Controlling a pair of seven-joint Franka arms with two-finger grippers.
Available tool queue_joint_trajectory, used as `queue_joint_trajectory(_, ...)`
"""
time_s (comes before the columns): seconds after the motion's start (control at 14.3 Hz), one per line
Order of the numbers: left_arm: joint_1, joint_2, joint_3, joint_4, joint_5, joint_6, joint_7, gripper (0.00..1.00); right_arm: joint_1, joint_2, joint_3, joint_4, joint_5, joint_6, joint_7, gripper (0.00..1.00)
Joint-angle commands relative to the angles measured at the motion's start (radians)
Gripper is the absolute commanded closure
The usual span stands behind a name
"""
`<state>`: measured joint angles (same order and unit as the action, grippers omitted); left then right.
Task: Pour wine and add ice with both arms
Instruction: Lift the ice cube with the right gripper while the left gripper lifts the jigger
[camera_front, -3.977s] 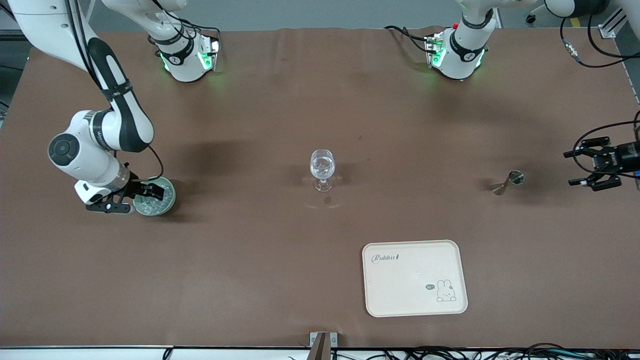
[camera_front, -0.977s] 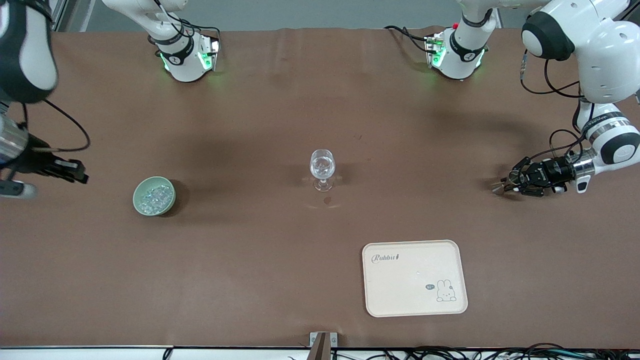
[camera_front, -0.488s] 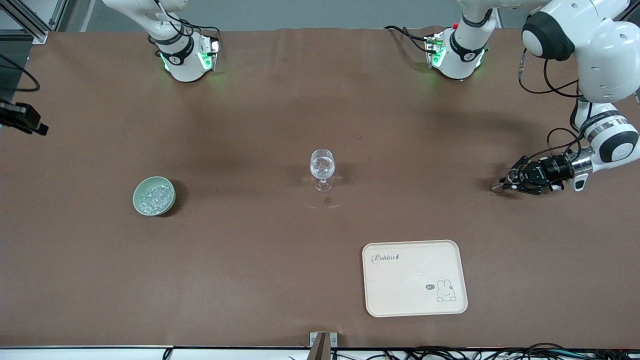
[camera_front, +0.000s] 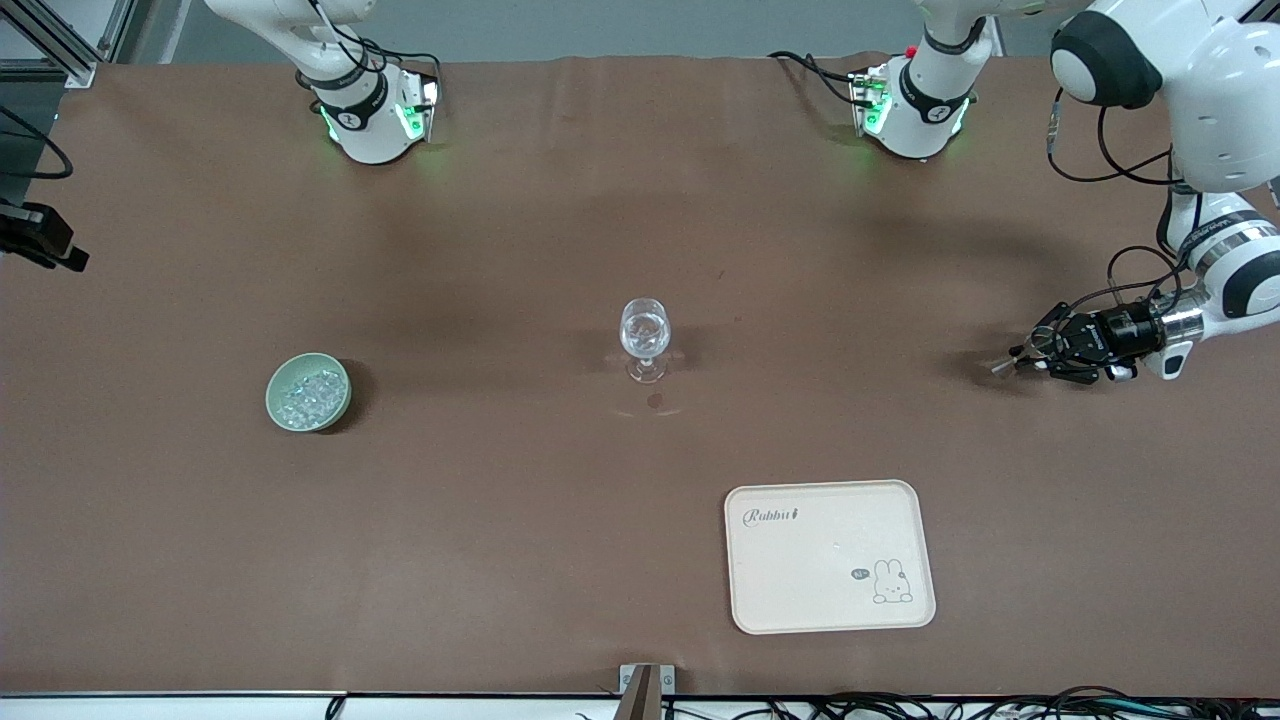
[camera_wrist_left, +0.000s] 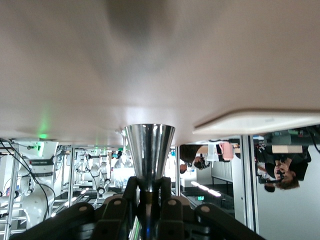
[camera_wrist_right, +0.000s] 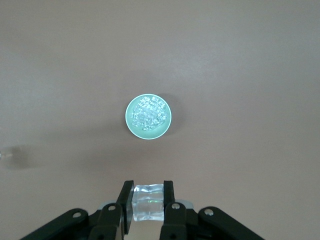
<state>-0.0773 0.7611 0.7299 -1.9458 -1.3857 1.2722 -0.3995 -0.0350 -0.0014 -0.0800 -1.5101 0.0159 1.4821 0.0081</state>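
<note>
A clear wine glass (camera_front: 645, 338) stands mid-table. The ice (camera_front: 305, 392) lies heaped in a small green bowl (camera_front: 340, 400) toward the right arm's end, and shows again in the right wrist view as ice (camera_wrist_right: 148, 115) in the bowl (camera_wrist_right: 131, 128). My right gripper (camera_wrist_right: 148, 200) is up high, shut on one clear ice cube (camera_wrist_right: 148, 204); in the front view this right gripper (camera_front: 45, 245) is at the table's edge. My left gripper (camera_front: 1035, 353) is shut on the waist of a silver jigger (camera_wrist_left: 149, 147), held just over the table at the left arm's end. The wine is hidden.
A cream tray (camera_front: 830, 556) with a rabbit drawing lies nearer the front camera than the glass, toward the left arm's end; its tray rim (camera_wrist_left: 260, 120) shows in the left wrist view. A small wet spot (camera_front: 654, 401) marks the cloth beside the glass.
The left gripper has finished closing on the jigger and shifted it slightly. The right gripper, with its ice cube, has risen away from the bowl to the table's edge.
</note>
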Motion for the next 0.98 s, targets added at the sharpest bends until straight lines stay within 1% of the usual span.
queue_joint_trajectory(0.0,-0.029,-0.121,0.000,-0.022,0.066,0.002,-0.064,0.99,-0.006,-0.011,0.013,-0.010,0.002,0.004,-0.011,0.99)
queue_joint_trajectory(0.07,-0.026,-0.156,-0.019,-0.024,0.074,0.004,-0.085,0.99,-0.006,-0.011,0.011,-0.010,0.002,0.003,-0.011,0.99)
queue_joint_trajectory(0.28,-0.024,-0.222,-0.075,-0.028,0.076,0.003,-0.155,0.99,-0.008,-0.009,0.009,-0.006,0.005,0.006,-0.013,0.99)
queue_joint_trajectory(0.35,-0.024,-0.251,-0.105,-0.031,0.076,0.004,-0.194,0.99,-0.005,-0.009,0.009,-0.006,0.006,0.007,-0.013,0.99)
queue_joint_trajectory(0.49,-0.024,-0.296,-0.130,-0.035,0.076,0.004,-0.212,0.99,-0.003,-0.009,0.011,-0.006,0.009,0.010,-0.013,0.99)
queue_joint_trajectory(0.56,-0.033,-0.313,-0.145,-0.033,0.076,0.015,-0.222,0.99,-0.002,-0.009,0.011,-0.006,0.009,0.007,-0.013,0.99)
queue_joint_trajectory(0.7,-0.036,-0.364,-0.206,-0.047,0.076,0.067,-0.260,0.99,0.000,-0.009,0.011,-0.006,0.009,0.006,-0.013,0.99)
queue_joint_trajectory(0.91,-0.036,-0.430,-0.273,-0.074,0.077,0.130,-0.274,0.99,-0.002,-0.008,0.011,-0.006,0.009,0.009,-0.013,0.99)
